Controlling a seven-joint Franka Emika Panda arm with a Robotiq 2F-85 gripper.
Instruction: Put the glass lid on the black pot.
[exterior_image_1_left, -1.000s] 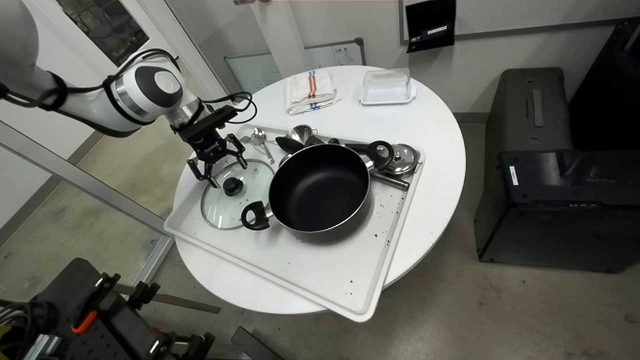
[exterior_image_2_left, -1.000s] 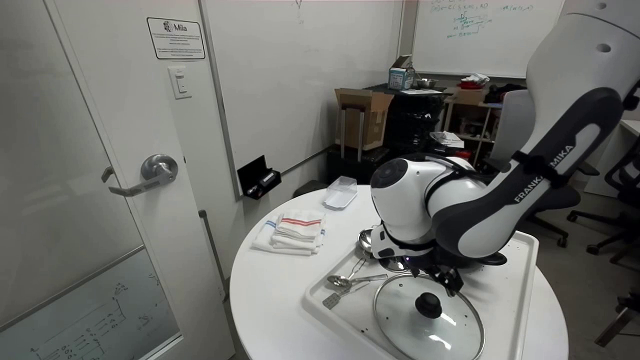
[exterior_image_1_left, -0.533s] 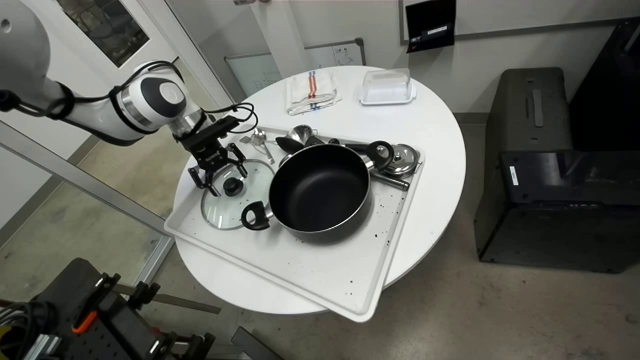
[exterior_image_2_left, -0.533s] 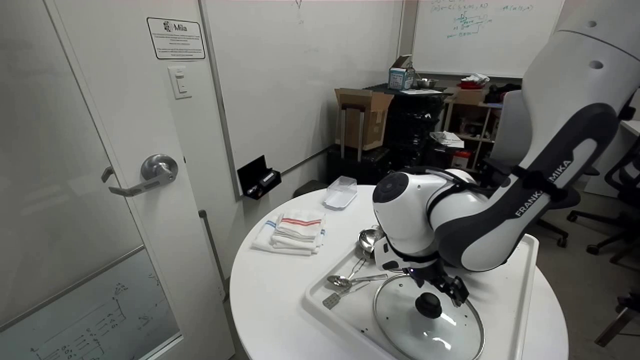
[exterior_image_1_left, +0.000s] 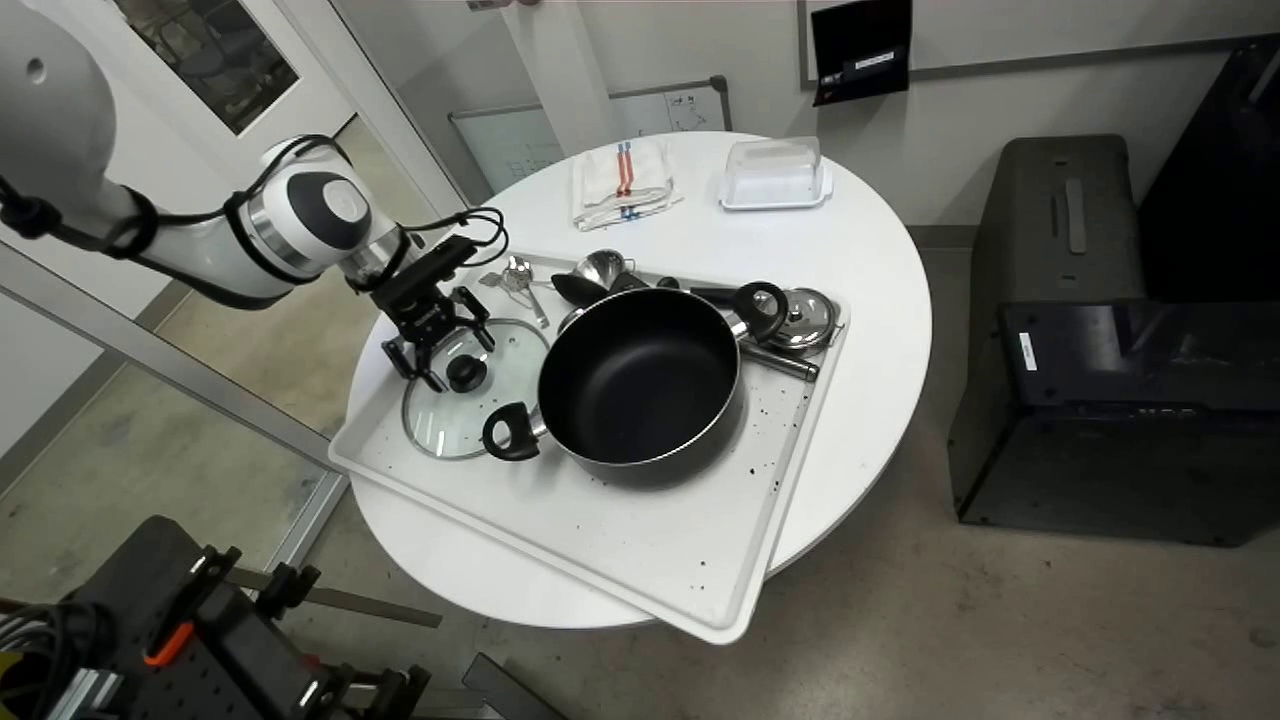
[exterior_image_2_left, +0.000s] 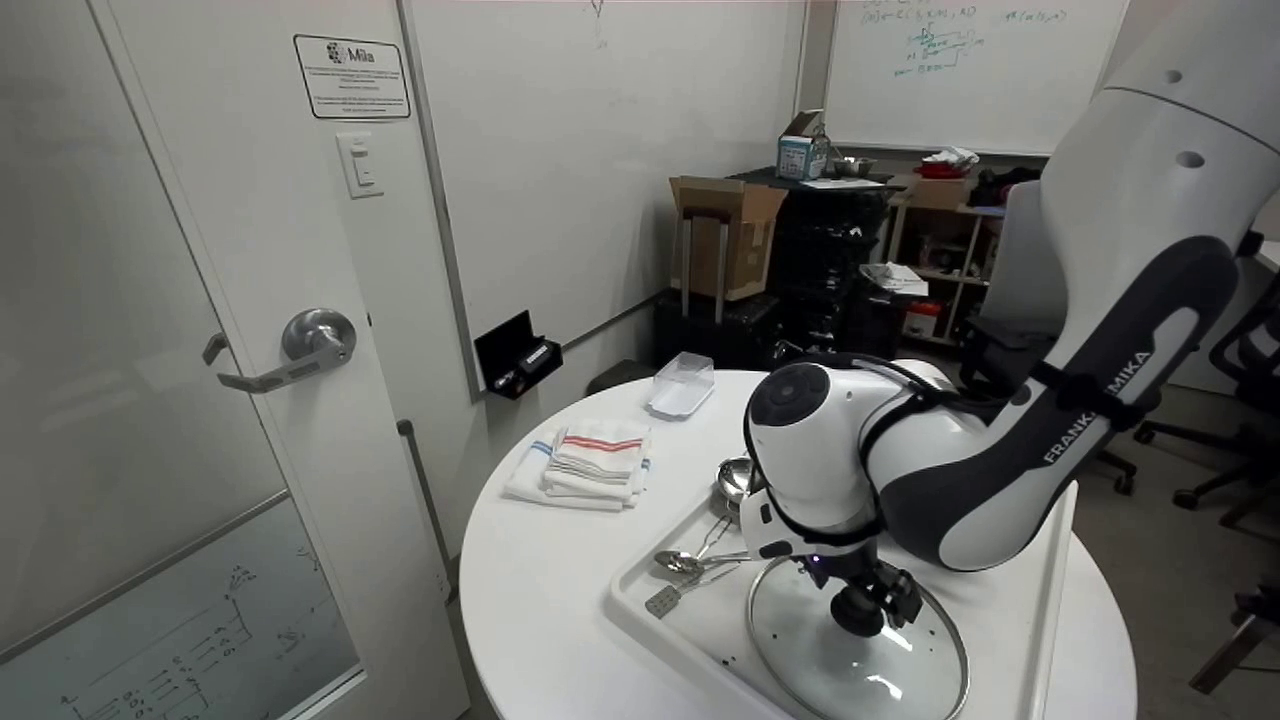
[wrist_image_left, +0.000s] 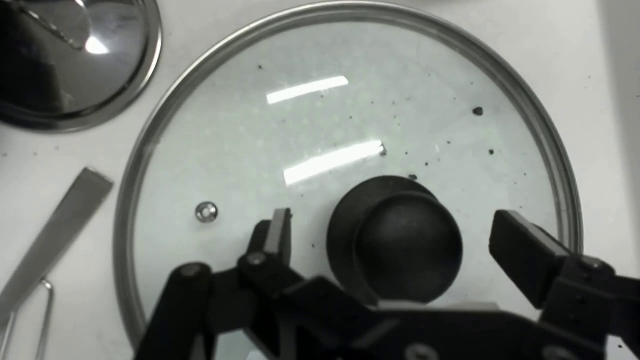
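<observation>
Black pot (exterior_image_1_left: 640, 375): mouth up on the tray (exterior_image_1_left: 620, 540).
Glass lid (wrist_image_left: 215, 135): same tray, just beside the pot, knob (wrist_image_left: 407, 245) up.
Gripper (wrist_image_left: 391, 227): I have the fingers (wrist_image_left: 525, 255) spread apart, flanking that knob in wrist view.

Below my gripper (exterior_image_1_left: 464, 366) I have a white tray (exterior_image_1_left: 600, 540) on a round white table (exterior_image_1_left: 885, 300). Near my gripper lie a metal spoon (exterior_image_2_left: 680, 562) and a small slotted turner (exterior_image_2_left: 664, 600); farther from it, across the tray, sits a small steel lid (exterior_image_1_left: 805, 320). Well apart from my gripper, beyond the tray, I see folded dish towels (exterior_image_2_left: 590, 465) with red and blue stripes and a clear-covered butter dish (exterior_image_1_left: 775, 175).
</observation>
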